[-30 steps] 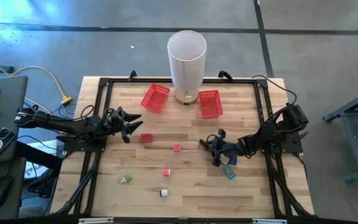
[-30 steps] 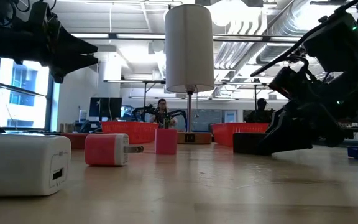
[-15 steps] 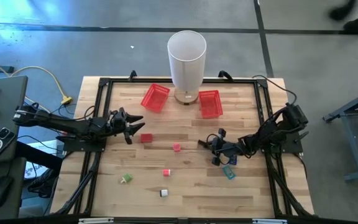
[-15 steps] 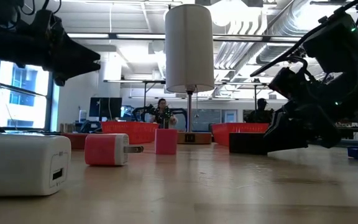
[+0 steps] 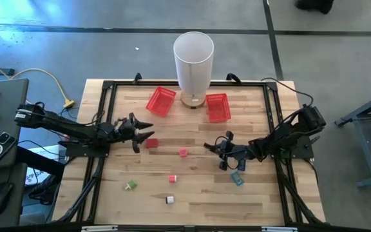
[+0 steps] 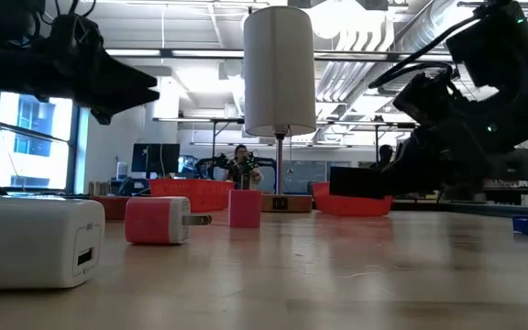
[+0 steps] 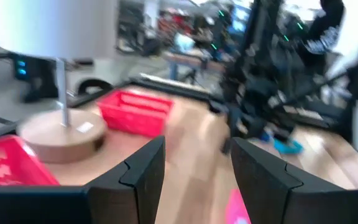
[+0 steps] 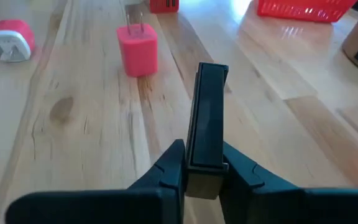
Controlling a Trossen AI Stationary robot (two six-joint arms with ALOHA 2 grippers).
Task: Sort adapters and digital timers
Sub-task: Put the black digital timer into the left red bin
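In the right jaws, a flat black timer (image 8: 206,118) stands on edge.

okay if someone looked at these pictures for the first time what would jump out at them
Probably the tall white cylindrical lamp at the table's far edge, flanked by two red mesh baskets. Next, the right gripper, lifted off the wooden table, shut on a flat black device, right of centre.

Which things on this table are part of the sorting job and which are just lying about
Part of the job:
- black device gripped by the right gripper
- pink adapters
- red block by the open left gripper
- green piece, white piece, blue item
- two red baskets

Just there:
- white lamp
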